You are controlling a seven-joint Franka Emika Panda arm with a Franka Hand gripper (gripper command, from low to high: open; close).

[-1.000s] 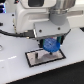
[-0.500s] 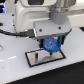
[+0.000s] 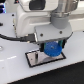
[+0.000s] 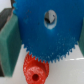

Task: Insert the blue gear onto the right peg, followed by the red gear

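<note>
The blue gear (image 3: 52,49) hangs in my gripper (image 3: 52,45), just above the grey black-rimmed plate (image 3: 34,60). In the wrist view the blue gear (image 4: 47,35) fills most of the picture, with teal fingers (image 4: 9,44) pressed on its two sides. Something dark and light shows through its centre hole (image 4: 50,19). I cannot tell whether that is the right peg. The peg is hidden behind the gear in the exterior view. The red gear (image 4: 35,67) lies on the white surface beyond the blue gear's rim and does not show in the exterior view.
The white arm body (image 3: 35,17) fills the upper part of the exterior view. A black cable (image 3: 12,37) runs in from that view's left. The plate lies on a white table (image 3: 70,70).
The blue gear and my gripper have moved slightly down and toward the exterior view's right, closer to the plate.
</note>
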